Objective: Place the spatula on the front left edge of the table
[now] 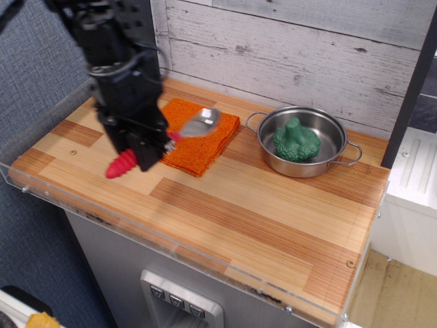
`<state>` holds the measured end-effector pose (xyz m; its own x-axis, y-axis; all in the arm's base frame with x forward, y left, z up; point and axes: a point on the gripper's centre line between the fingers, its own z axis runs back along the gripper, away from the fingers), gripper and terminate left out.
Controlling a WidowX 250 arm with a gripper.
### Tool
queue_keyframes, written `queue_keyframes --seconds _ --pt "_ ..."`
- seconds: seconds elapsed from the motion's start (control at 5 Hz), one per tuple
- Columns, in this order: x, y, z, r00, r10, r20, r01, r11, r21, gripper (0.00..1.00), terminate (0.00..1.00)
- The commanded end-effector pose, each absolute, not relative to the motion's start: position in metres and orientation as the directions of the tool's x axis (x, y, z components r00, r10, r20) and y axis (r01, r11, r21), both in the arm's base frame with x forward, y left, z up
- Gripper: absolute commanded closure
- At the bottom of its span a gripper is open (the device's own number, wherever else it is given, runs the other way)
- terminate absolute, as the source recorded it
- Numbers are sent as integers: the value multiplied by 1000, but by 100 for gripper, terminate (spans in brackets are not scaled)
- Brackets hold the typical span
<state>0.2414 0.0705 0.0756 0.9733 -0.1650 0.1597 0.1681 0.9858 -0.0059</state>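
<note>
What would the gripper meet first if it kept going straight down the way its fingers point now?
Most likely the bare wood of the table near its front left part. The gripper points down holding the spatula, whose red handle would probably touch first; depth is unclear.

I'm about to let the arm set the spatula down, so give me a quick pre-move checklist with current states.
1. Spatula held in the pincer: ok, red handle pokes out one side and the metal head the other.
2. Spatula lifted off the table: seems ok, though height is hard to judge.
3. Front left table edge free of objects: ok.
4. Orange cloth out of the drop zone: ok, it lies behind.
5. Pot with green toy away from the path: ok.
6. Grip firmness: cannot tell.
</note>
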Motion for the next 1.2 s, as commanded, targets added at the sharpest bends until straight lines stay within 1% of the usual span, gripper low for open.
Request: queue_keyframes --seconds 0.0,0.2,0.4,0.6,0.8,1.0 --pt "225 105 60 954 259 149 -259 966 -17 100 0" --pt "220 116 55 873 471 129 -469 882 -45 100 0" --pt "220 125 50 738 664 119 -664 746 -43 100 0" --pt "230 130 48 629 774 78 -772 633 -61 100 0" --pt "236 132 41 572 818 69 -818 574 -24 100 0" --pt "236 126 31 513 853 102 -856 517 -18 100 0"
